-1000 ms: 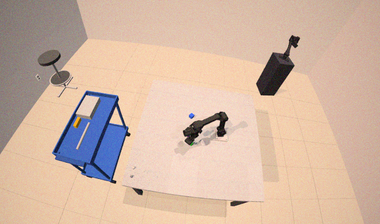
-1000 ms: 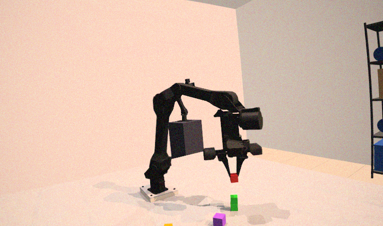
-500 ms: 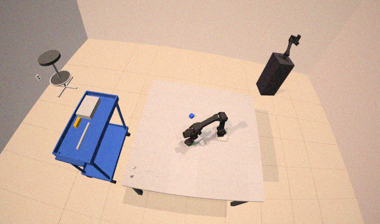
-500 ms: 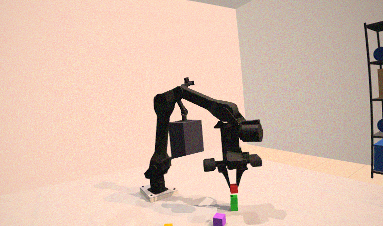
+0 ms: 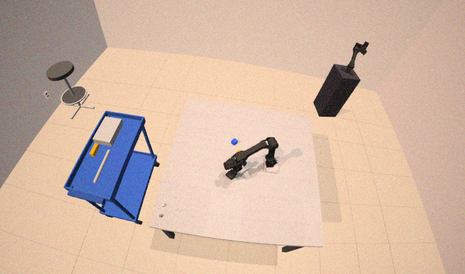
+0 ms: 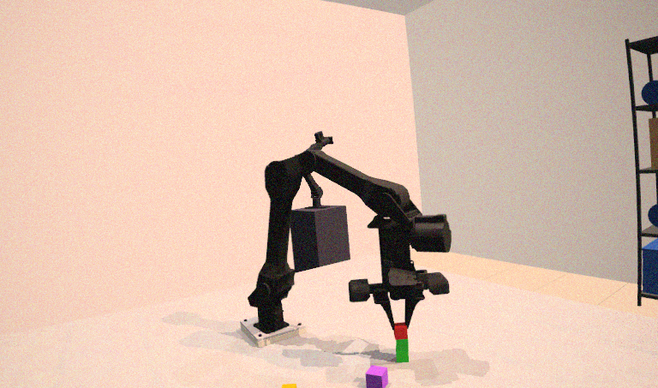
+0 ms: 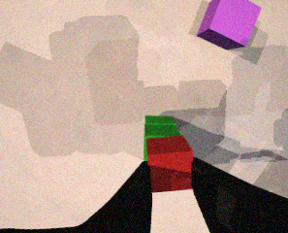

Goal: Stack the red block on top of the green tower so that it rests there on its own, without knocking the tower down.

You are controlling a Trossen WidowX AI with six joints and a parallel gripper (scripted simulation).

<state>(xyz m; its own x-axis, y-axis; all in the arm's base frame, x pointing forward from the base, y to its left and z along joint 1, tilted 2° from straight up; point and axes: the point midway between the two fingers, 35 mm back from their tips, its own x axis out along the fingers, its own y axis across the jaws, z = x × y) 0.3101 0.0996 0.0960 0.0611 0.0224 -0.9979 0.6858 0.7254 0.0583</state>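
The red block is held between the fingertips of my gripper, which is shut on it and points down. The green tower stands upright on the table, directly below the red block in the exterior view. The red block's underside is at or very near the tower's top; I cannot tell for certain whether they touch. In the wrist view the red block covers part of the tower. In the top view the arm hides both.
A purple block lies near the tower. A yellow block and a blue block lie farther off on the table. A blue cart stands beside the table.
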